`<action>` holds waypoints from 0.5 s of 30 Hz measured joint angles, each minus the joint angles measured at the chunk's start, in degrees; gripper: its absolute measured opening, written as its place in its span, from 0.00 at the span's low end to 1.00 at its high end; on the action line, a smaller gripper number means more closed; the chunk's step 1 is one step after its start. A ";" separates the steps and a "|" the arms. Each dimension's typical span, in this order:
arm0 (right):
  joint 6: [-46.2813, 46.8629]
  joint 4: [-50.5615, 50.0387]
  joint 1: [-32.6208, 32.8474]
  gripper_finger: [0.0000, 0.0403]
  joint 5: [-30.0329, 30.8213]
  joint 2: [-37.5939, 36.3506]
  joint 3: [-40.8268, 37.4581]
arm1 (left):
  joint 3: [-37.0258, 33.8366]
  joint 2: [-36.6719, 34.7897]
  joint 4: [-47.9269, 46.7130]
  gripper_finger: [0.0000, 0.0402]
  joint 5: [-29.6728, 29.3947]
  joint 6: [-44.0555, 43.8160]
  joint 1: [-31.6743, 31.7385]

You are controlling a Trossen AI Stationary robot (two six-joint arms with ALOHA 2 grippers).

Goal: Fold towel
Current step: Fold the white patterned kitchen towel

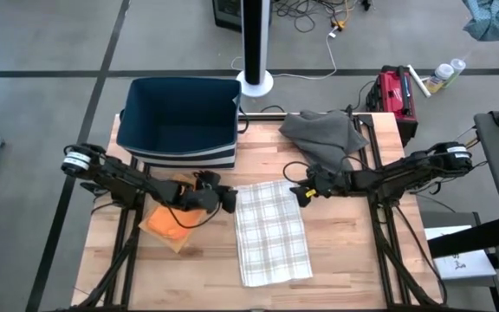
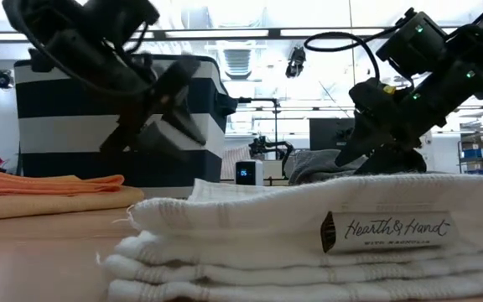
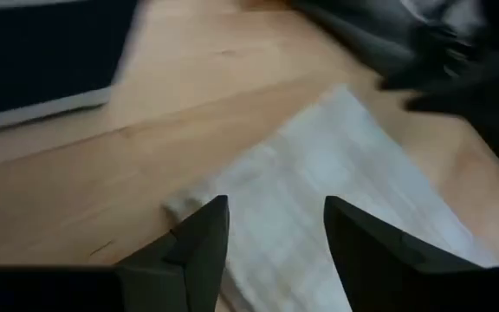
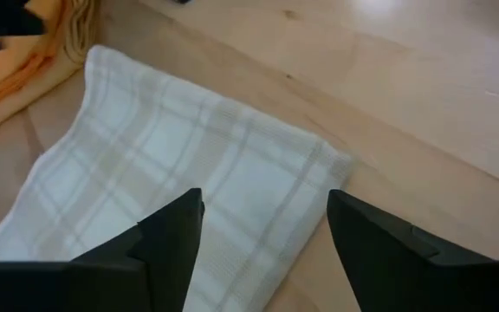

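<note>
Left gripper fingers spread, empty, at far-left corner of folded white plaid towel. Right gripper fingers spread, empty, at its far-right corner. Towel lies mid-table, orange cloth left, grey cloth far right.

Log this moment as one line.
task: fold towel | white plaid towel: folded, flat on table | left gripper: open | right gripper: open
</note>
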 joint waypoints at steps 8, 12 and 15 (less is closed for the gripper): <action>2.01 -0.85 -0.02 0.58 -1.40 0.00 0.00 | -2.73 0.00 -3.38 0.47 4.34 -6.76 2.66; 2.08 -0.81 -0.02 0.58 -1.40 0.00 0.00 | -2.95 1.33 -0.80 0.52 4.41 -6.40 2.68; 1.38 -0.91 -0.02 0.59 -1.40 0.00 0.00 | -2.54 4.79 2.07 0.56 6.01 -5.94 3.38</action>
